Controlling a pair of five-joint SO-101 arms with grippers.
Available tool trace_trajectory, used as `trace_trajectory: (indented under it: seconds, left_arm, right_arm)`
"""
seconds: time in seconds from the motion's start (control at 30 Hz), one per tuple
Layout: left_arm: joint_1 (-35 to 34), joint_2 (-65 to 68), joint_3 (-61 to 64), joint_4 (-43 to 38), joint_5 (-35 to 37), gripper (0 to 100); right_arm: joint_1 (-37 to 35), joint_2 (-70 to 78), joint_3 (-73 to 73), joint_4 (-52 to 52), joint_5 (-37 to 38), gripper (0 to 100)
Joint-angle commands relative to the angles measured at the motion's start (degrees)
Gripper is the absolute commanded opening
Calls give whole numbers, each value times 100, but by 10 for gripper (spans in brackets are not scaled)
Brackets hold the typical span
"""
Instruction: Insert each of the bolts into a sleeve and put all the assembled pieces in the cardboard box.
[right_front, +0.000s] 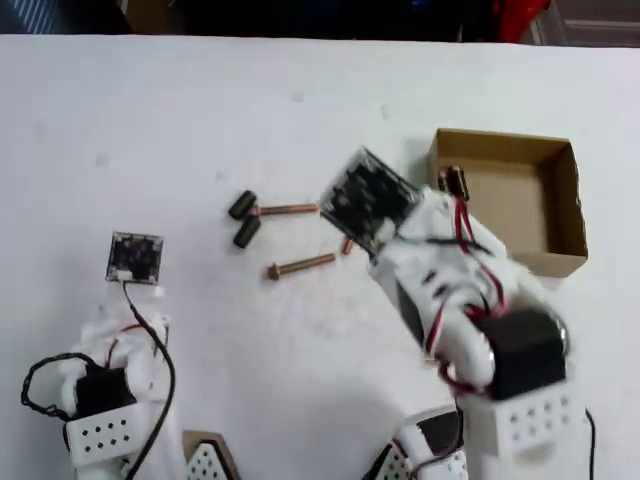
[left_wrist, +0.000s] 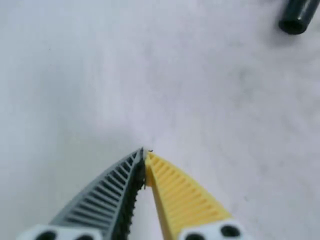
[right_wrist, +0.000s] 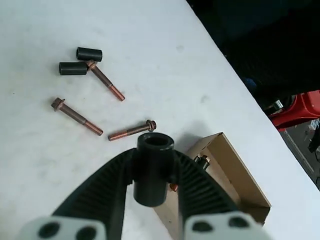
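Sleeve (right_wrist: 151, 170) gripped, bolts (right_wrist: 77, 116) loose

Right jaws clench one sleeve upright near the box (right_wrist: 239, 175); left jaws sit closed over the table (left_wrist: 75, 75). Three bolts lie beside two sleeves (right_wrist: 89, 53). Likely rigid, light, smooth: take bolts mid-shank. White matte table, dark room behind.

A white table (right_front: 300, 100) edges a dark room, with a red object (right_wrist: 300, 107), perhaps plastic, beyond.

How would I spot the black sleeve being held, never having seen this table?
Find the cardboard box on the white table. Beside it, the right end effector clamps one black sleeve. The two other sleeves lie loose beside a bolt.
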Motion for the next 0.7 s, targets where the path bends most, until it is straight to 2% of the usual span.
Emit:
trace_trajectory:
  seconds: [0.0,0.17,0.27,0.4,0.67]
  left_arm:
    - [145,-66,-79,-343,-97,20]
    - [673,-31,-185,-369,-255,20]
    - [919,-31,-527,-114,-246,20]
    - [1130,-31,-1064,273,-246,20]
    - [1587,13,-1793,765,-246,20]
  right_arm:
    - [207,-927,1055,-576,-70,16]
    - [409,-1991,2567,-1077,-105,16]
    - [637,-2554,3279,-1358,-519,16]
    - [778,-3292,3991,-1552,-756,16]
    - [769,-4611,4949,-1552,-756,16]
